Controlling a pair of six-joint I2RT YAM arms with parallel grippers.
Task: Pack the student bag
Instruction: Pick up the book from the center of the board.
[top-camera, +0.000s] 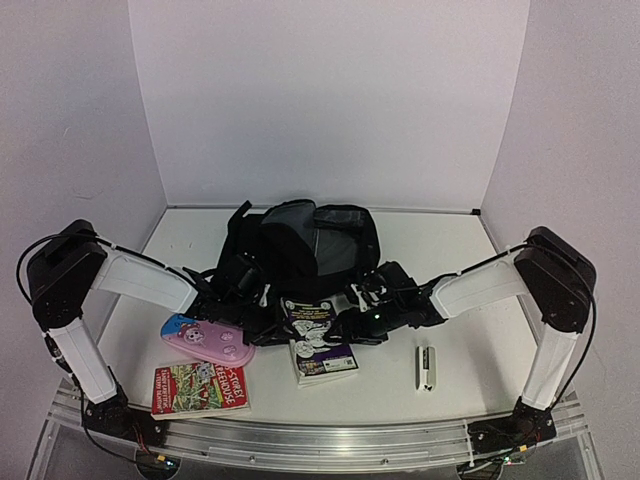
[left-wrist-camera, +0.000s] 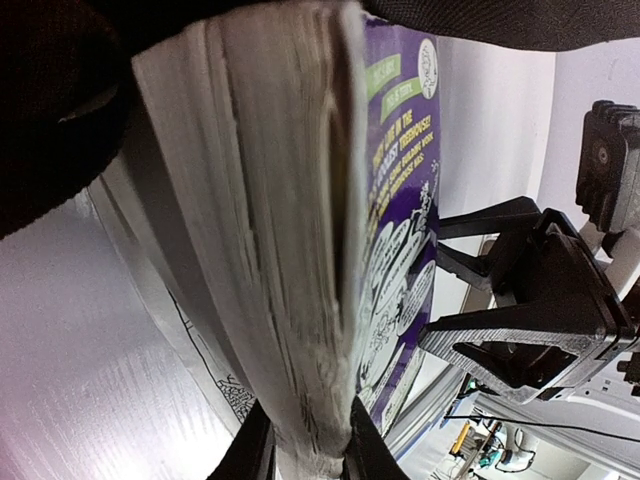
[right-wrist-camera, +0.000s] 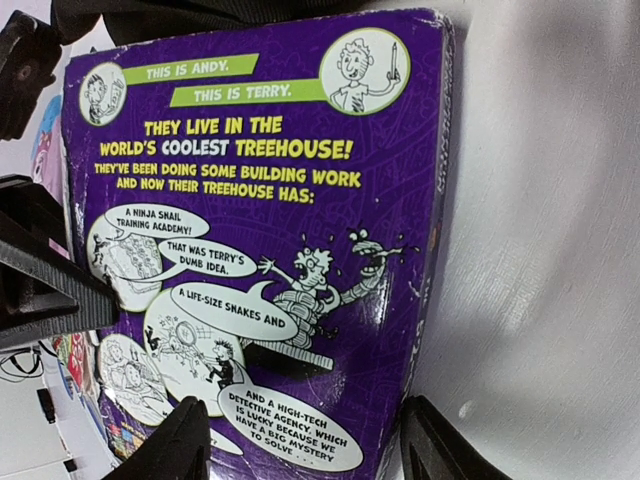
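The left hand (left-wrist-camera: 308, 455) is clamping the purple book (right-wrist-camera: 260, 200) by its page edge while the right hand (right-wrist-camera: 305, 450) is resting open-fingered over its cover, and the bag (top-camera: 355, 215) is lying just far of both, mouth gaping toward the book's near-to-far length.

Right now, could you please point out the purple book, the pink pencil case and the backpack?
purple book (right-wrist-camera: 260, 200): right wrist view, back cover.
pink pencil case (top-camera: 207, 340): top view, its middle.
backpack (top-camera: 293, 224): top view, grey lining.
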